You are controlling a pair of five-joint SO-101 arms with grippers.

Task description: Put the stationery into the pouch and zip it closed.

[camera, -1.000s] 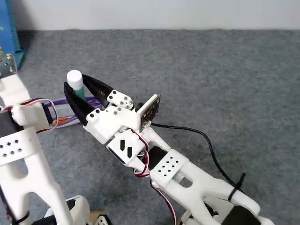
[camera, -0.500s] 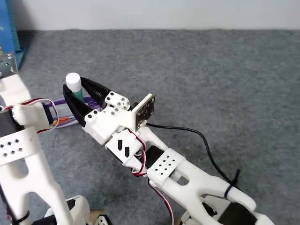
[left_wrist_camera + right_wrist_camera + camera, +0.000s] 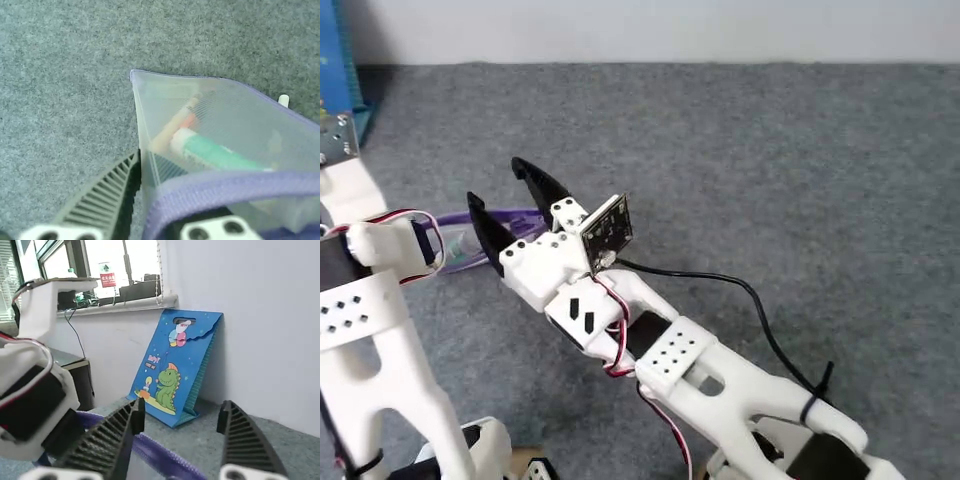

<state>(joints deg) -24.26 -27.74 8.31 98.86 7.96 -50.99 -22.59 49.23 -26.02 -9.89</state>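
Right gripper (image 3: 495, 182) released and holding nothing; left gripper (image 3: 144, 176) apparently clenched on the pouch (image 3: 225, 110).
Right fingers stand spread wide above the pouch's purple zip edge (image 3: 480, 215) on the grey table (image 3: 770, 150). The translucent pouch mouth sits against the left gripper's ribbed finger; the second finger is hidden behind the fabric, so that grip is only probable. Inside the pouch lie a green glue stick (image 3: 220, 155) with a white cap and an orange pen (image 3: 175, 125). A blue dinosaur gift bag (image 3: 175, 370) leans against the wall.
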